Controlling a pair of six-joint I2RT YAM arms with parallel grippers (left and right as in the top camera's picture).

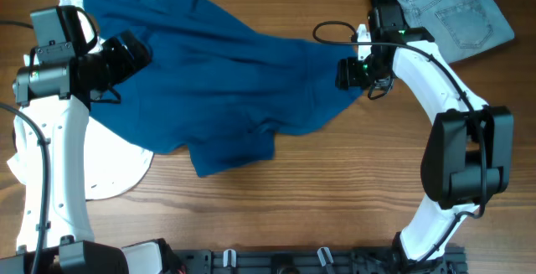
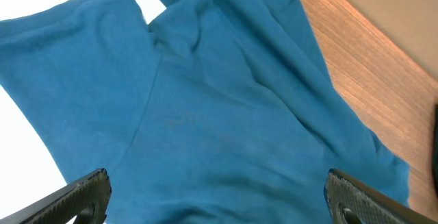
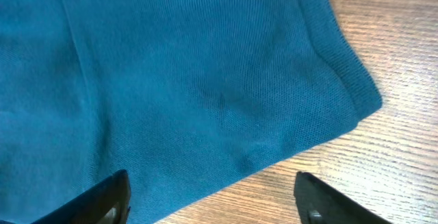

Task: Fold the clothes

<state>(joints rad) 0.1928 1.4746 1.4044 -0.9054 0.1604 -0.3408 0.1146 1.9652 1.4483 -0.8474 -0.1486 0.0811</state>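
Jaws on the left gripper point(image 2: 217, 183) stood wide apart and empty, poised well above the dark-blue T-shirt point(image 1: 234, 81) near its far left end, where a seam ran into what looked like a sleeve. Jaws on the right gripper point(image 3: 212, 183) were also parted with nothing between them, hanging over the shirt's right-hand corner, where the ribbed hem met bare wood.

The T-shirt lay sprawled and rumpled across the middle of the desk point(image 1: 335, 190). It ran from the far left to just beside the right gripper, with one flap reaching toward the near edge. Its left part lay on top of a white shirt point(image 1: 126, 178), which showed from beneath on the near left. A pair of pale jeans point(image 1: 456, 14) sat at the far right corner, apart from the blue cloth.

The T-shirt looked like a light, limp knit that would sag, drape and bunch rather than keep a shape. It seemed neither slippery nor fragile. A pinch through a single layer at the hem corner on the right would likely hold best, paired with one at the sleeve seam or shoulder on the left, so the cloth could be drawn flat. Biting too deep on the left risked catching the white shirt underneath.
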